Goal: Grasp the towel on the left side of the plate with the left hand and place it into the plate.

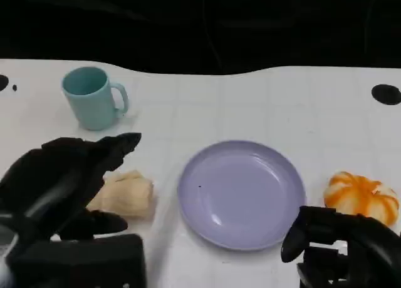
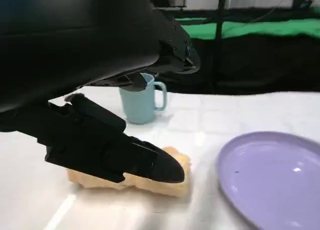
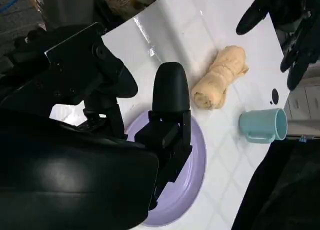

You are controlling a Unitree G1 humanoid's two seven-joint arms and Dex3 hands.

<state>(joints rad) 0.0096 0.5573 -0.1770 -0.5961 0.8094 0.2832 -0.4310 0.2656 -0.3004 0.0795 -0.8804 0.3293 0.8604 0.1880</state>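
Left hand (image 1: 62, 175) is hovering over the towel (image 1: 125, 195), fingers spread, holding nothing. Towel's lying on the bench (image 1: 250, 100) just left of the plate (image 1: 241, 194). Grasp, lift & placing are still pending.

Rolled tan towel (image 1: 125, 196) beside empty lilac plate (image 1: 241, 194)

Your head view looks down at the white table (image 1: 263, 100) from above. Left wrist view sits low, close behind its hand, facing across the tabletop. Right wrist view is rolled sideways, looking down. All three share the purple plate (image 1: 241, 194), towel (image 1: 125, 195) and mug (image 1: 93, 97).
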